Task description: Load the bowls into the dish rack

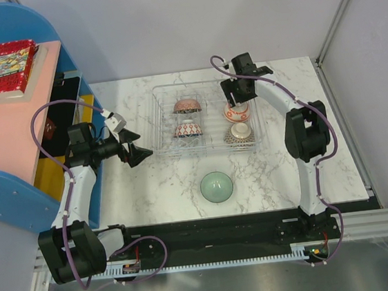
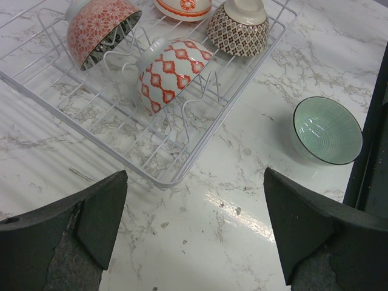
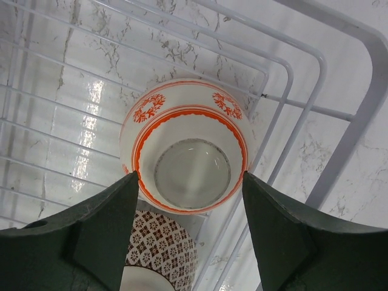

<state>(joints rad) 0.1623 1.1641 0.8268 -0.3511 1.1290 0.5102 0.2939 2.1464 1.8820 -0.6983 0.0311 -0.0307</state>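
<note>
The one bowl not yet loaded is the pale green bowl (image 2: 327, 130). It sits mouth up on the marble table (image 1: 150, 192), near the dish rack (image 1: 158, 121) but clear of its front wall, and its glazed inside shows fine rings under a dark rim. The other four are in the rack, tipped on edge or turned over between the ribs, as we judge so that water runs off. The red floral bowl (image 2: 100, 30) and the red-lattice bowl (image 2: 173, 73) are on the left, the white bowl with orange bands (image 3: 188, 145) and the brown-diamond bowl (image 2: 239, 30) on the right. The rack is a shallow rectangular basket of thin pale ribs, and the veined stone shows through it. Above the banded bowl, whose foot faces up, the right gripper (image 3: 191, 182) has its fingers partly apart on either side. We cannot tell whether the pads touch the glaze. The left gripper (image 2: 194, 233) hovers well up by the rack's near left corner, spread as wide as it goes and holding nothing. We judge it well placed to reach for the green bowl.
</note>
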